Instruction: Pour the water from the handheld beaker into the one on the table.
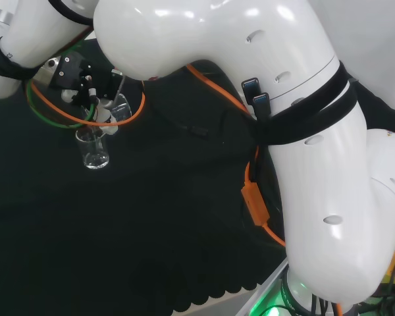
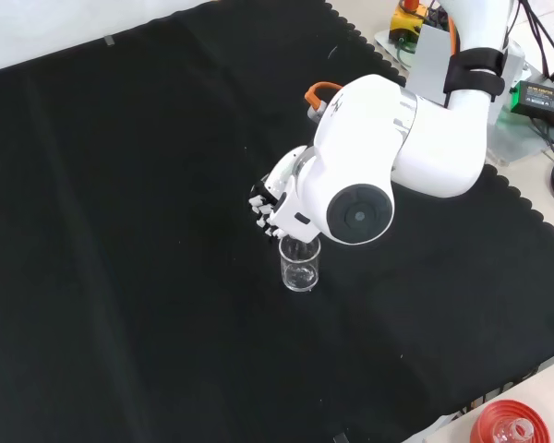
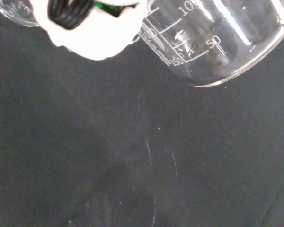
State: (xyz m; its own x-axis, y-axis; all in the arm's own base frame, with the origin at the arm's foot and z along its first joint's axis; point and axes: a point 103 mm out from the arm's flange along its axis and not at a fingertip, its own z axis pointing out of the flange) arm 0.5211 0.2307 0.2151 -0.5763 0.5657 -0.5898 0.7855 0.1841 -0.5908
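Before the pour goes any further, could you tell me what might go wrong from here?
Two risks, as I judge them. The clear glass beaker held in the black and white hand hangs tilted just above the clear glass beaker on the black cloth; their rims could knock. The standing beaker's mouth is narrow, so a misaligned stream could spill onto the black cloth.

cloth (image 2: 120,231): black, soft, not shiny
beaker on the table (image 2: 300,266): clear, shiny glass
arm (image 2: 388,138): white, smooth, shiny

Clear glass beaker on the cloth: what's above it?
The black and white hand holds a second clear beaker tilted over the standing beaker. Any water isn't discernible.
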